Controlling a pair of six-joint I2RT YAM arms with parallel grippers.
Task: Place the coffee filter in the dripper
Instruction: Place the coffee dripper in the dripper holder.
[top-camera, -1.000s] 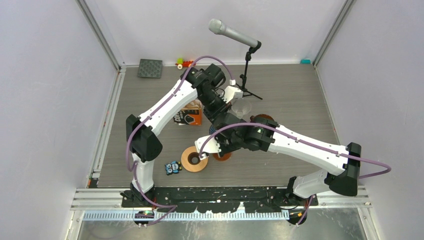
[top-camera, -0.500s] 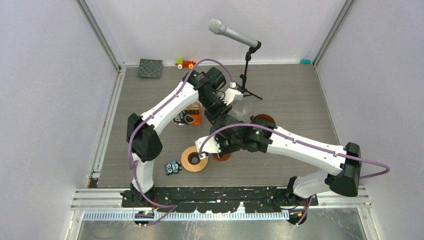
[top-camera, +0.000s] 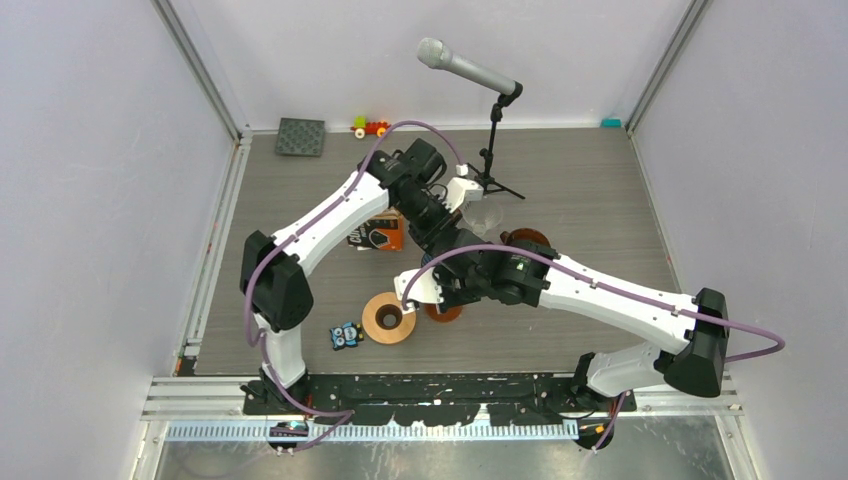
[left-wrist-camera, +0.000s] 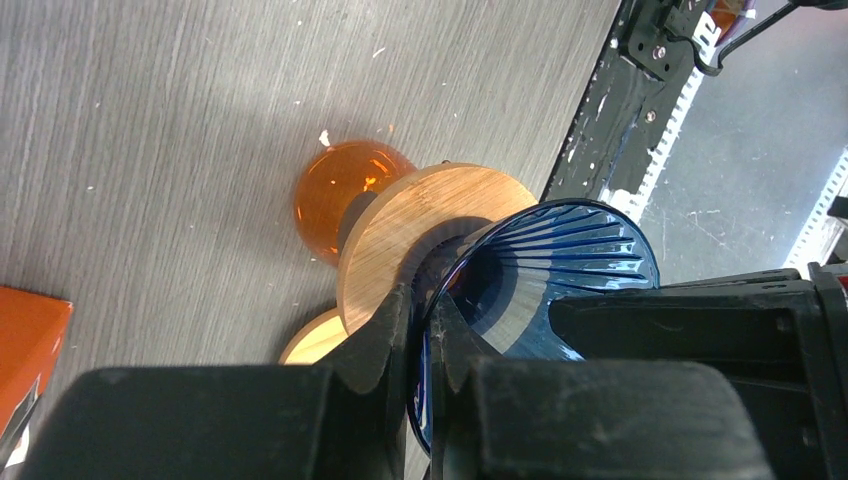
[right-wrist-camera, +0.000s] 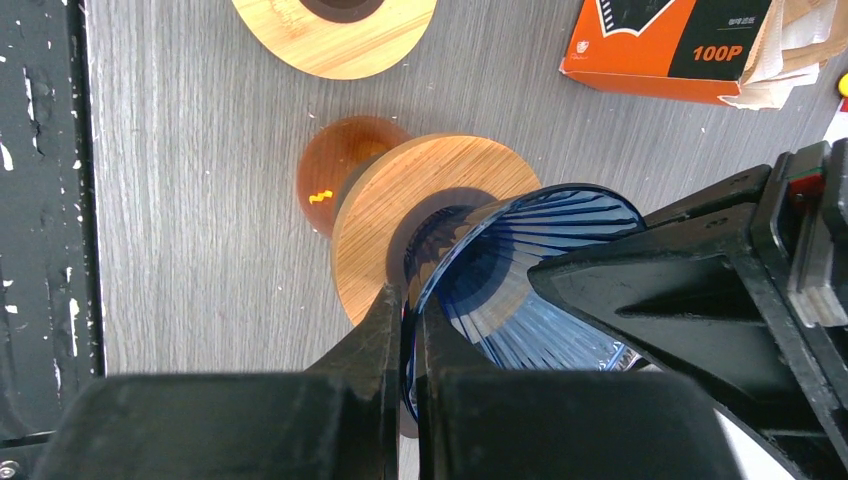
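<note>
close by dripper (right-wrist-camera: 530, 260): filter box (right-wrist-camera: 680, 45), wooden ring (right-wrist-camera: 335, 35), amber dome (right-wrist-camera: 335, 170)

On the counter (top-camera: 600, 190), every place is given from the filter box (top-camera: 375, 232). Before the box, toward the arm bases, a flat ring (top-camera: 388, 318) is laid. A small toy (top-camera: 346, 335) is set nearer still and slightly left. Before and right of the box a dome (top-camera: 445, 312) is set. The dripper (left-wrist-camera: 570, 250) is held seemingly just above the dome, its rim pinched by the left claw (left-wrist-camera: 422, 300) and the right claw (right-wrist-camera: 407, 300). Right of the box a cup (top-camera: 482, 218) is stood. Behind and right of the box the microphone stand (top-camera: 492, 150) is placed. Behind and left a square mat (top-camera: 301, 136) is laid, and almost straight behind a toy train (top-camera: 370, 126) is found at the far edge.
</note>
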